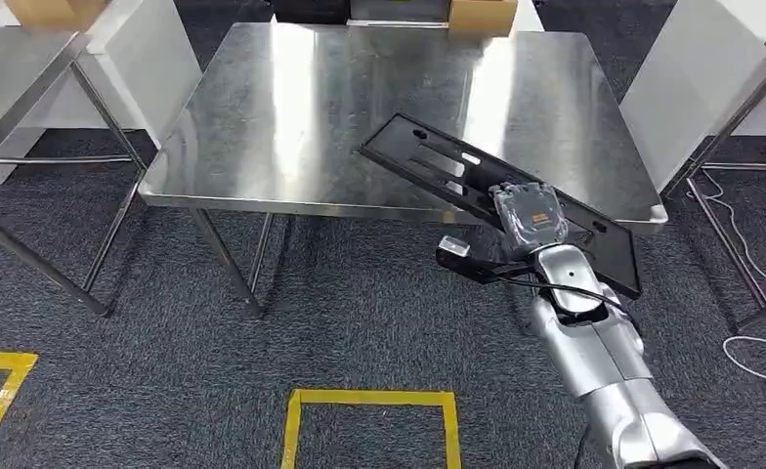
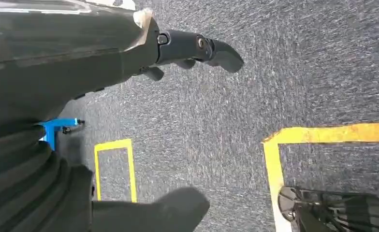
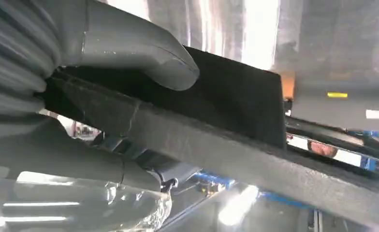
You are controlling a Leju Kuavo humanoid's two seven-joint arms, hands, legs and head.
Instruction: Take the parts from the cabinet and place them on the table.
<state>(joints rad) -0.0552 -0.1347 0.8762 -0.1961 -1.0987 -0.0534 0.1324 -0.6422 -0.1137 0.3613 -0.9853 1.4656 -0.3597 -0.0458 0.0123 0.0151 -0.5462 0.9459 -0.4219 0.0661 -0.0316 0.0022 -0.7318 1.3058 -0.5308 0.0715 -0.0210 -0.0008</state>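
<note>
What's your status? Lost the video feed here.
Right hand holds black slotted panel, far end over steel table, tilted. Left hand empty, over carpet. Tabletop ahead bare; cardboard box beyond far edge.

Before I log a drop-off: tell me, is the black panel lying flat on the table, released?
No: the right hand holds the black panel tilted, one end overhanging the steel table's front edge.
</note>
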